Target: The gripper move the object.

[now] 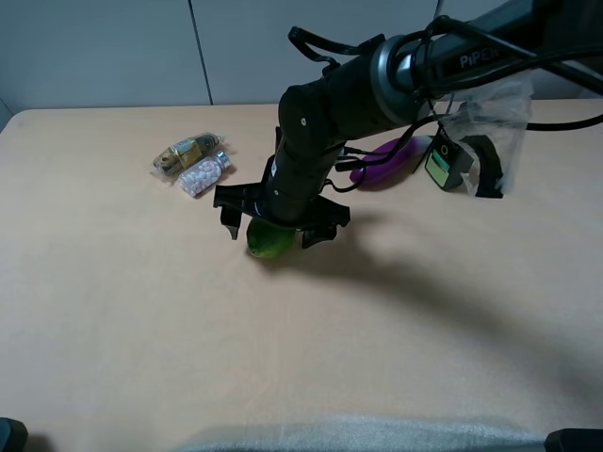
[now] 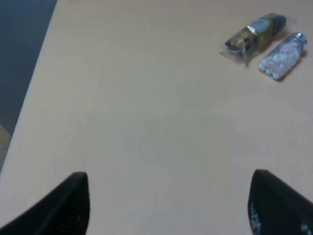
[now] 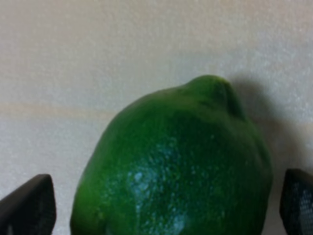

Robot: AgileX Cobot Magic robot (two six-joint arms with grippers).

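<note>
Round green bumpy fruit (image 3: 176, 161) sits on the flat tan table (image 1: 141, 330) just between the two short dark fingers (image 3: 29, 205) of the black right gripper (image 1: 271, 231), which are apart and not touching it, so I think the grab is starting and the fingers must squeeze shut next.

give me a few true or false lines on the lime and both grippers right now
1. The bumpy round green lime sits between the right gripper's open jaws. True.
2. Those jaws are clamped on the lime. False: the right wrist view shows gaps on both sides.
3. The long purple eggplant lies on the tan wooden table. True.
4. The left gripper holds the clear bottle of white pills. False: its jaws are open and empty.
</note>
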